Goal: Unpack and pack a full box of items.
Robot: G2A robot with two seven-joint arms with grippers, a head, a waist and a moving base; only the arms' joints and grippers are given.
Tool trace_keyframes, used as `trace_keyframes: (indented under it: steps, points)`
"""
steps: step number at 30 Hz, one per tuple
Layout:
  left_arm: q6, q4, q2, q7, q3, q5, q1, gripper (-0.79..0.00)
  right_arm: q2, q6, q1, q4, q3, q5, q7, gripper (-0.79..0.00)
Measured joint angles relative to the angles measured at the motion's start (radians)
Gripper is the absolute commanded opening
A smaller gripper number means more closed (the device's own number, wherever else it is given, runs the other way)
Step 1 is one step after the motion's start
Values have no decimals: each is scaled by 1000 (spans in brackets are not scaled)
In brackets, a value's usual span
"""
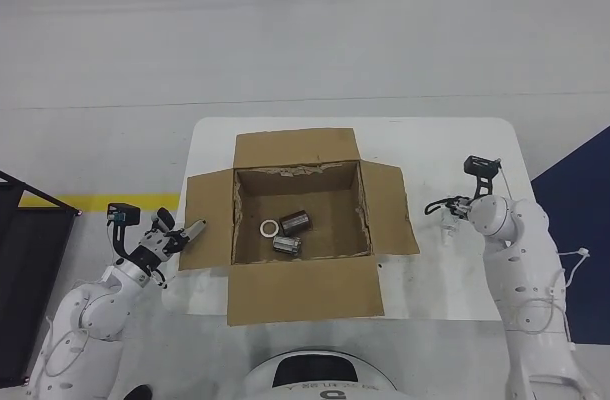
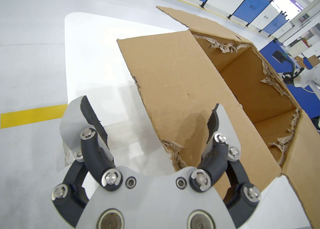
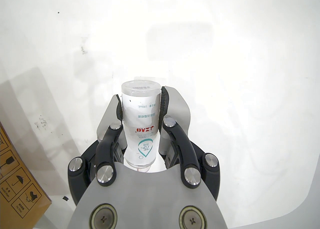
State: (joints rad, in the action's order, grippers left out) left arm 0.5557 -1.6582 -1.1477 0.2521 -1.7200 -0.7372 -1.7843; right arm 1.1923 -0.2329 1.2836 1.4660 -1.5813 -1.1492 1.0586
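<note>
Tabletop below R claw (snug round bottle)

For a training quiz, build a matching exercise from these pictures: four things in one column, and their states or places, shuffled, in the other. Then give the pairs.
1. left hand
2. right hand
3. roll of tape
4. cardboard box

A. lying inside the box
B. flaps spread open on the table
C. open, holding nothing
D. shut on a clear bottle

Pairs: 1-C; 2-D; 3-A; 4-B
</note>
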Motion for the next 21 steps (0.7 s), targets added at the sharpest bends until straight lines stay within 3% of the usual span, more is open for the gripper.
trace_keyframes:
  steps: [16,21]
  points:
    - [0,0,0,0,0,0,0,0,-4,-6,-1,67,-3,-16,15,-486]
    - [0,0,0,0,0,0,0,0,-4,-20,33,218,0,-16,28,-483]
